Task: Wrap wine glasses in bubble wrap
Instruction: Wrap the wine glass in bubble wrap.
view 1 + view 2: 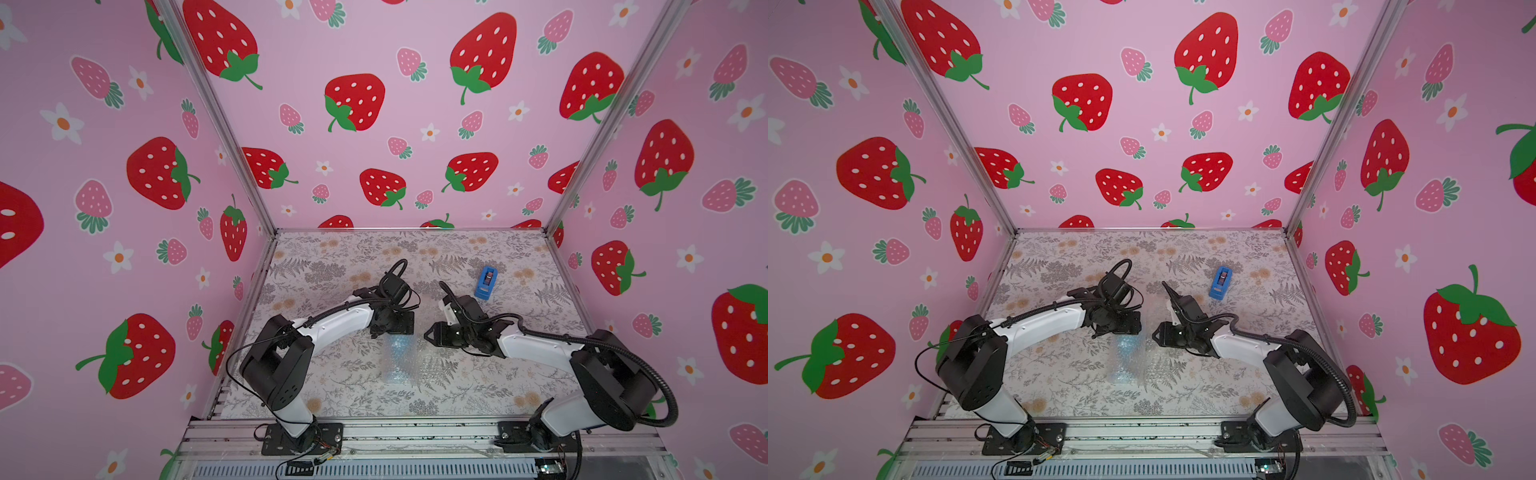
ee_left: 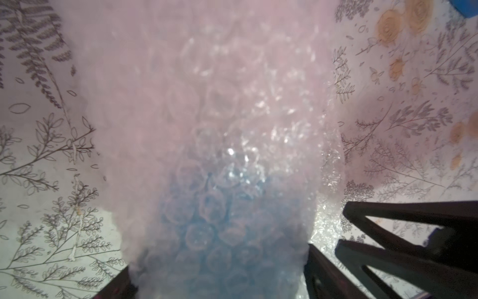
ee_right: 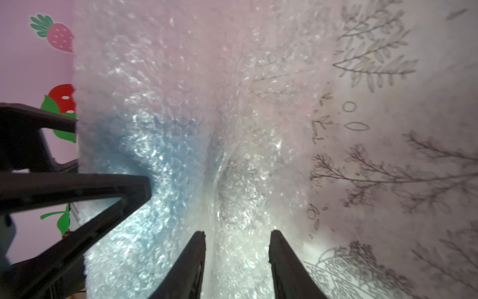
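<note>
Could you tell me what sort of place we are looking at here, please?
Most likely a robot test or data-collection booth, not a home or shop: strawberry-print walls on an aluminium frame enclose a floral tabletop, and a left arm and right arm are bolted to a metal rail.

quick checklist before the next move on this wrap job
1. goblet inside wrap: ok, blue shows through the bubbles.
2. wrap ends closed: cannot tell.
3. left tool open astride the wrap: ok.
4. right tool open, loose flap between its jaws: ok.
5. tools apart from each other: ok.
6. dispenser clear of both tools: ok.
</note>
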You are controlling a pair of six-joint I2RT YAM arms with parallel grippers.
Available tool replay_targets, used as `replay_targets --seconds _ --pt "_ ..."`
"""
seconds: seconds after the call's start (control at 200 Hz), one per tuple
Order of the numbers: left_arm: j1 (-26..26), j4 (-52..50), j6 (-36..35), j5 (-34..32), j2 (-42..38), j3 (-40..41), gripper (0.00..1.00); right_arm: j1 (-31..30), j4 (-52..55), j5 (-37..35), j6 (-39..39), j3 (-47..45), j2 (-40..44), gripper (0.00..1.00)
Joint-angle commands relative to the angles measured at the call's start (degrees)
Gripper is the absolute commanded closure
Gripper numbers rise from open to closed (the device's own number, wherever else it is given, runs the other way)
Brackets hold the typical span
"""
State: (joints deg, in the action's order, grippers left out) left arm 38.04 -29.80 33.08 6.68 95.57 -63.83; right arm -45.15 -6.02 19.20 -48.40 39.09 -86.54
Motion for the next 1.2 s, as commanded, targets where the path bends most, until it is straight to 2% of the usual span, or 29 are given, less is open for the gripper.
replay_targets --seconds 0.0,0.15,0.53,0.855,1.061,1.196 --pt "-1.5 1.6 0.9 4.5 -2.9 2.4 0.09 -0.6 -7.7 4.4 -3.6 0.7 -2.7 0.55" --pt "-4.3 6.2 1.9 9.2 -6.0 6.8 0.03 -1.3 -10.3 5.7 -4.4 2.9 -5.9 0.51" --pt "-8.7 13.4 2.8 15.5 -8.2 13.1 0.01 -2.6 -10.1 5.5 -3.9 6.7 -10.6 0.49" --pt "-9.9 13.3 0.7 17.1 -9.2 13.2 0.01 -2.7 -7.6 3.7 -3.2 9.4 -15.3 0.49" --pt "-10.4 19.1 -2.6 16.7 -12.8 17.5 0.01 -2.7 -7.0 3.6 -2.5 10.7 -17.3 0.49" --pt "-11.9 15.2 -4.5 15.7 -11.9 15.8 0.01 -2.7 -7.0 3.6 -2.1 11.5 -18.5 0.49"
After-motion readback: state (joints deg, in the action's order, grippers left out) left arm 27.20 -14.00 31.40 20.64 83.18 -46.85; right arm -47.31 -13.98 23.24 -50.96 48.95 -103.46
